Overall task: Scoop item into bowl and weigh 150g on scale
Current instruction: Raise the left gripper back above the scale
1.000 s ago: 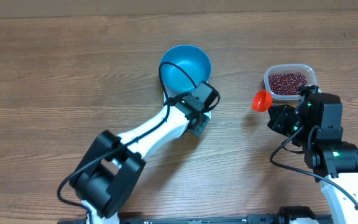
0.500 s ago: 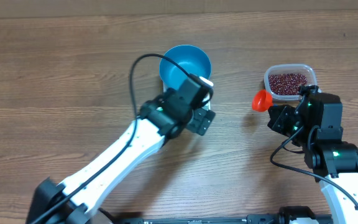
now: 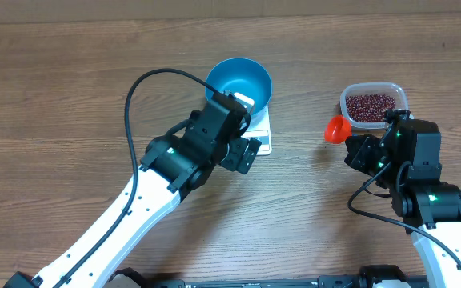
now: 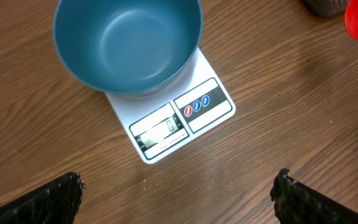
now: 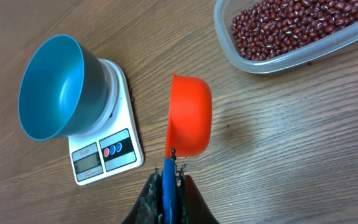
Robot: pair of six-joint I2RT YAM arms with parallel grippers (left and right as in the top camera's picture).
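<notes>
Left arm point(image 3: 174, 160) had backed off the scale point(image 4: 185, 118), left gripper point(image 4: 179, 198) spread wide and empty, blue bowl point(image 4: 126, 43) sitting on it near the desk's point(image 3: 70, 96) far edge, while right gripper point(image 5: 166, 180) clamped the handle of the orange scoop point(image 5: 188, 115) beside the tub point(image 5: 272, 62) of beans point(image 5: 291, 25), which looked loose, light and rolly, so better scooped than pinched.

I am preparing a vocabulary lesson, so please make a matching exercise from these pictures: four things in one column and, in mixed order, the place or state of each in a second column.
Column one:
1. bowl
2. beans
3. scoop
4. left pincer

Column two:
A. in the tub
B. open, holding nothing
C. on the scale
D. held by the right pincer

Pairs: 1-C, 2-A, 3-D, 4-B.
</notes>
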